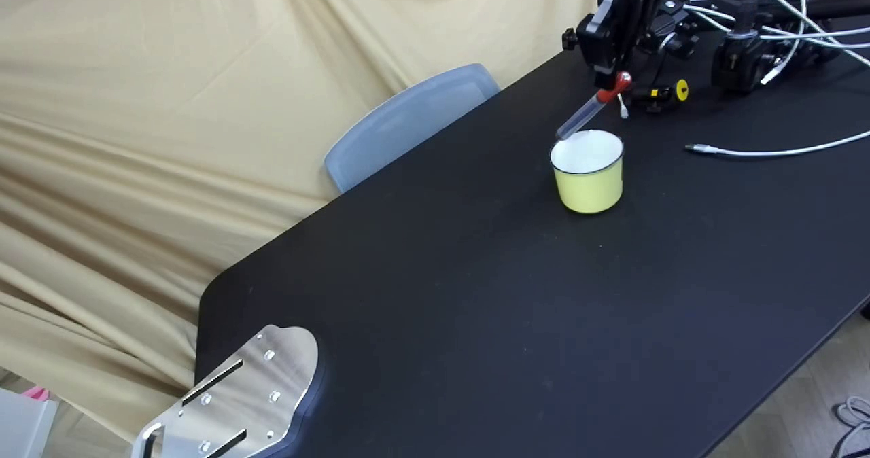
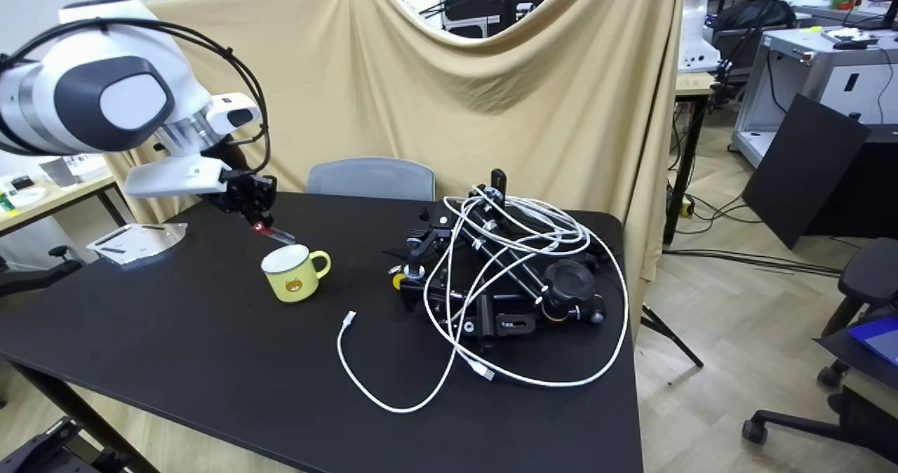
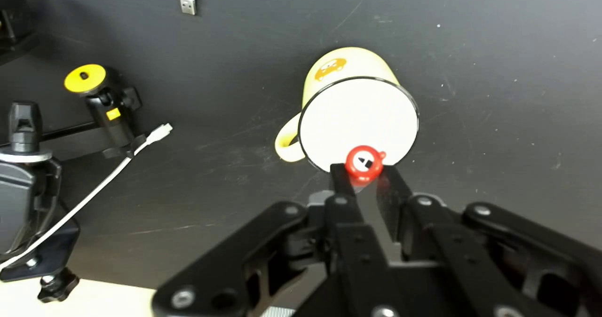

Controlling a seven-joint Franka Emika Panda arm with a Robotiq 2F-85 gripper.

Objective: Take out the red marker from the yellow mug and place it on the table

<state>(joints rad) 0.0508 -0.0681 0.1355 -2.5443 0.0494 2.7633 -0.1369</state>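
We're pinching the red marker [image 1: 590, 109] in the gripper [image 3: 364, 171], tilted, out of the yellow mug [image 1: 590, 191], near its rim. By lowering to the table [image 1: 435, 295] too soon, we're risking bumping the mug.

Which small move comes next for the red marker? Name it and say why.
I'd probably shift the red marker sideways, away from the yellow mug, before lowering it to the table. The fingers grip the marker's red end, and in both exterior views its lower end shows outside the mug but close by, so going straight down might bump it.
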